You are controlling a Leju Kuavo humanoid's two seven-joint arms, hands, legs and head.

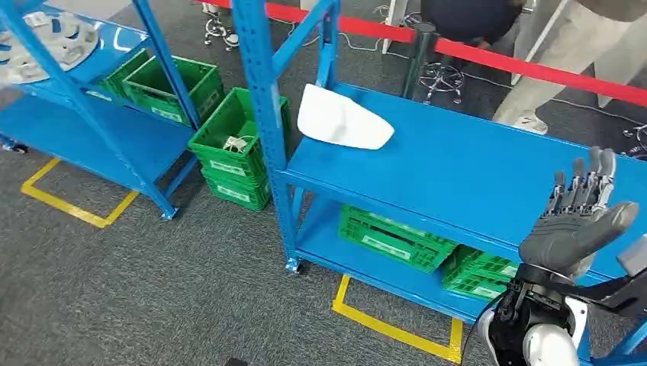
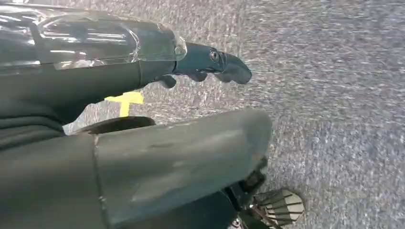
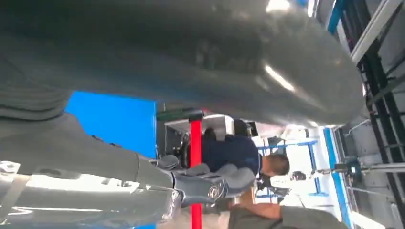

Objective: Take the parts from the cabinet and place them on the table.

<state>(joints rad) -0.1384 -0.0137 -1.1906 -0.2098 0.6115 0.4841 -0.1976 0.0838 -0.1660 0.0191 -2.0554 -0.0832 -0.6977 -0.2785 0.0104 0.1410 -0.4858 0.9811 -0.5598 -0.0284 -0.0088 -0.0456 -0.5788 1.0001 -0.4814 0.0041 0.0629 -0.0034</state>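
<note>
A white curved plastic part (image 1: 342,120) lies on the upper shelf of the blue rack (image 1: 458,175), near its left post. My right hand (image 1: 577,221) is raised at the shelf's front right, fingers straight and apart, holding nothing, well to the right of the part. The right wrist view has the thick thumb (image 3: 200,57) and the dark fingers (image 3: 210,183) of that hand mostly against the room beyond the shelf. My left hand (image 2: 181,119) hangs over grey carpet with nothing in it, its fingers (image 2: 215,62) stretched out.
Green crates sit on the lower shelf (image 1: 393,236) and on the floor between racks (image 1: 233,145). A second blue rack (image 1: 91,114) at left carries a silver wheel cover (image 1: 46,46). People stand behind a red barrier (image 1: 534,69). Yellow tape marks the carpet (image 1: 72,206).
</note>
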